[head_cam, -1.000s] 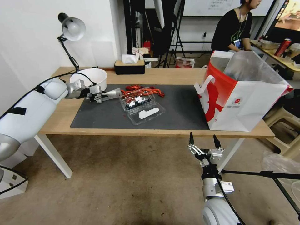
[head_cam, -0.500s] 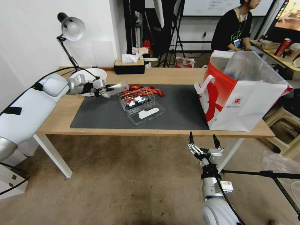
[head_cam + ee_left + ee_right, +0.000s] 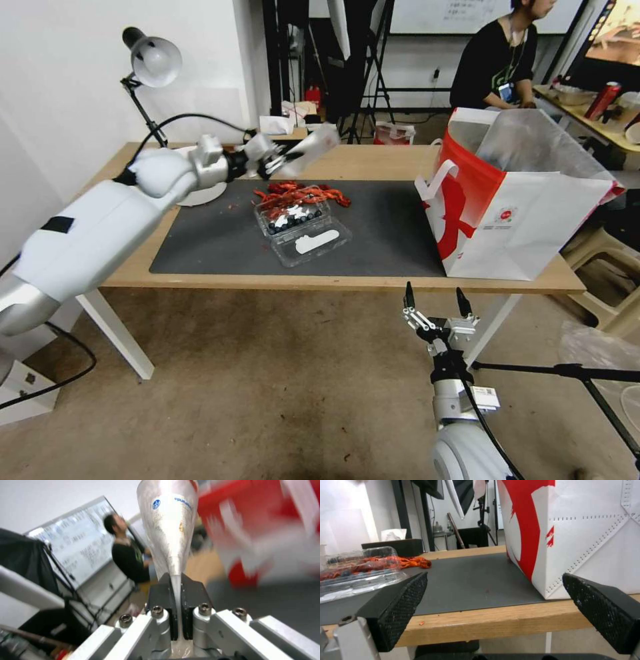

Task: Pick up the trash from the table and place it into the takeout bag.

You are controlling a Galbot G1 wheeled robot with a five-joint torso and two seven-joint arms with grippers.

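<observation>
My left gripper (image 3: 277,159) is shut on a silvery-clear plastic packet (image 3: 310,143), held in the air above the back of the table (image 3: 373,163). In the left wrist view the packet (image 3: 170,525) sticks out from between the closed fingers (image 3: 195,597), with the red-and-white takeout bag (image 3: 266,517) blurred beyond it. The bag (image 3: 513,213) stands open at the table's right end. A clear clamshell (image 3: 300,223) and red scraps (image 3: 300,193) lie on the dark grey mat (image 3: 387,233). My right gripper (image 3: 433,300) is held open in front of the table's front edge, empty.
A white round dish (image 3: 200,195) sits at the left behind my left arm. The desk lamp (image 3: 153,60) stands at the back left, the black tissue box (image 3: 393,546) at the back. A tripod leg (image 3: 567,373) crosses the floor at the right.
My left arm has lifted the packet off the mat and swung it up and rightward over the red scraps. The right arm has stayed still.
</observation>
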